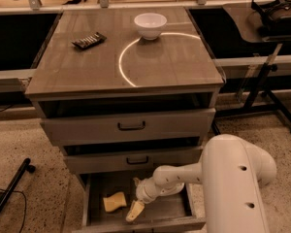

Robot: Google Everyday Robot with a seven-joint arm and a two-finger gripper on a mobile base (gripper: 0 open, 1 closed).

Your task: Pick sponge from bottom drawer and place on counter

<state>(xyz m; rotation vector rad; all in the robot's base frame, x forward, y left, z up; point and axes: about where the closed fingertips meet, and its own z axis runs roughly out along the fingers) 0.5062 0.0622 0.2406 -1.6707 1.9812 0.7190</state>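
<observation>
My claw hangs in the deep grey-brown bottom drawer, fingers spread and empty, as far as I can tell. The small pale-yellow sponge lies just left of it. Beyond, the glossy grey-brown bench carries a white bowl.

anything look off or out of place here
Nothing stands out. The sponge lies flat in the open bottom drawer, with the gripper open beside it; the bowl and wrapped bar sit on the counter.
</observation>
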